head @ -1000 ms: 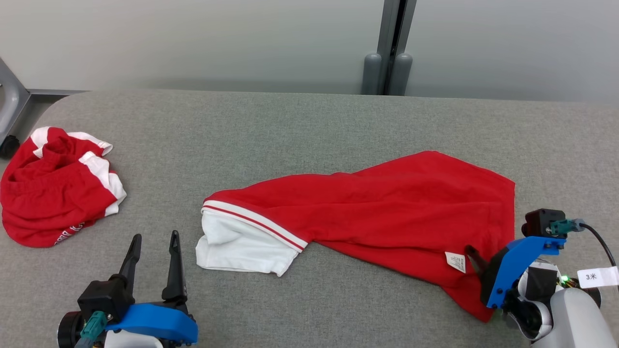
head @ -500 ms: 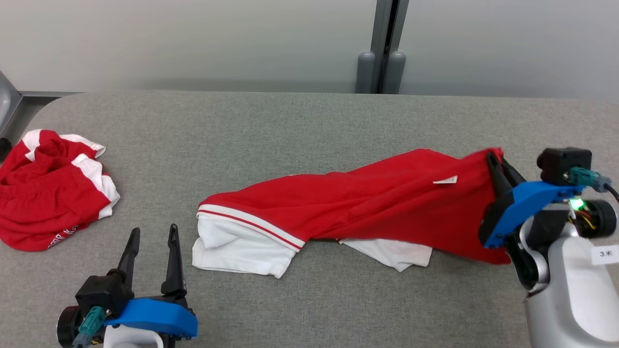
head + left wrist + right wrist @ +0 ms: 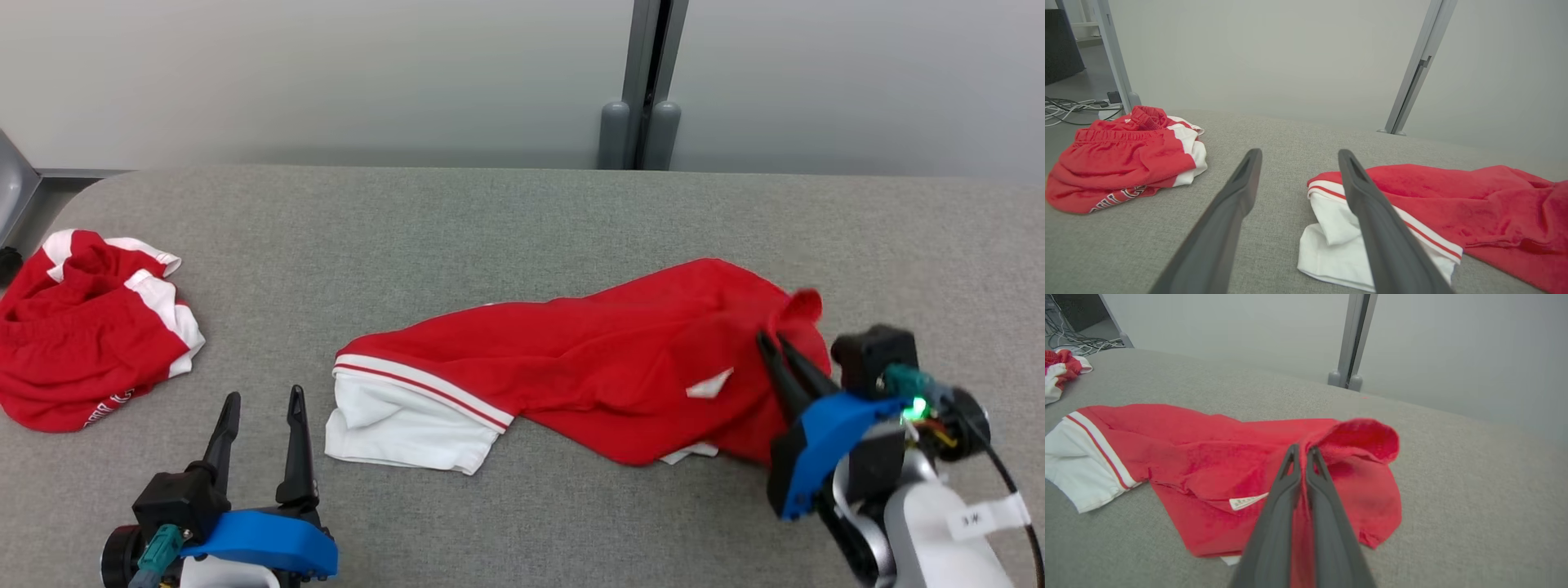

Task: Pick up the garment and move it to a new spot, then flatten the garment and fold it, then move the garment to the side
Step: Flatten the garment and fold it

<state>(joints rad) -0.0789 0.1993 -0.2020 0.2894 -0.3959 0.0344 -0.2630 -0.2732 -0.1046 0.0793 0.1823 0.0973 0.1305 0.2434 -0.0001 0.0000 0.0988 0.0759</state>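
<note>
Red garment (image 3: 588, 367) bunches just ahead of the right gripper (image 3: 771, 338), clamped on its edge to lift it; left gripper (image 3: 261, 402) hangs wide, empty.

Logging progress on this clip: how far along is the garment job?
Done: the right gripper is shut on a bunched edge of the red garment. In hand: the pickup; most of it lies crumpled on the grey table. Remaining: relocating, flattening, folding, moving aside. The left gripper is open, empty.

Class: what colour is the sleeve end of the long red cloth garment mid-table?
White sleeve end, with a thin red stripe across its band; clearest in left wrist view.
</note>
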